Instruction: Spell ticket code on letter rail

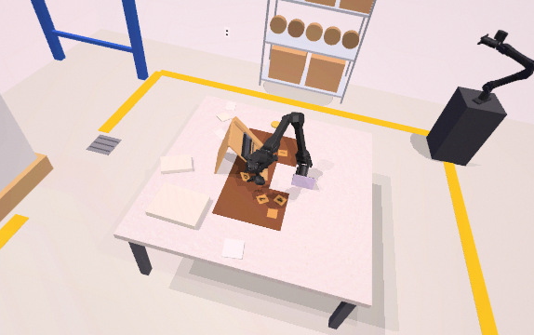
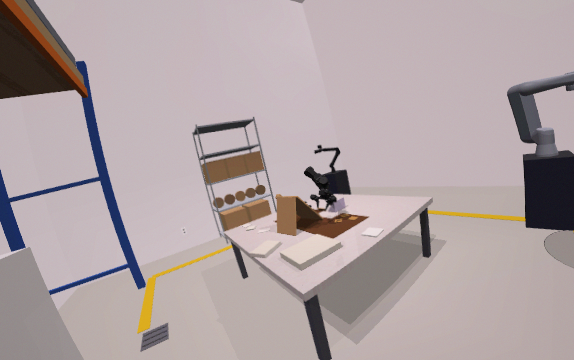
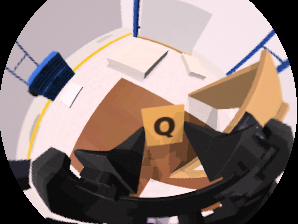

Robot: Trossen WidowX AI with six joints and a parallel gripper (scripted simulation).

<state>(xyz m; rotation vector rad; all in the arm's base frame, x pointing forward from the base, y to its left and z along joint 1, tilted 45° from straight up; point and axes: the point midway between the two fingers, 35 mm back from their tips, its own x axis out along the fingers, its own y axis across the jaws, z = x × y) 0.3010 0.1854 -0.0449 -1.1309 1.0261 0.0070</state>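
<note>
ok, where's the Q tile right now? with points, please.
Wrist view, center: the Q tile [image 3: 163, 125] is clamped between the tool's fingertips, in front of the brown mat [image 3: 107, 117], left of the wooden board [image 3: 265, 90].

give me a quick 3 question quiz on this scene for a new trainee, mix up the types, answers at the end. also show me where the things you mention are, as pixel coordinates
1. Multiple choice: Which letter is on the tile [image 3: 163, 125] between the fingers of the hand [image 3: 164, 127]?
a) K
b) Q
c) M

2. True or false: The wooden board [image 1: 222, 151] [image 2: 287, 216] lies flat on the table [image 1: 327, 251] [image 2: 392, 202].

3. Fill in the blank: The big mat [image 1: 234, 205] [image 2: 329, 228] under the loose tiles is coloured ____.

Key: 1. b; 2. false; 3. brown
</note>
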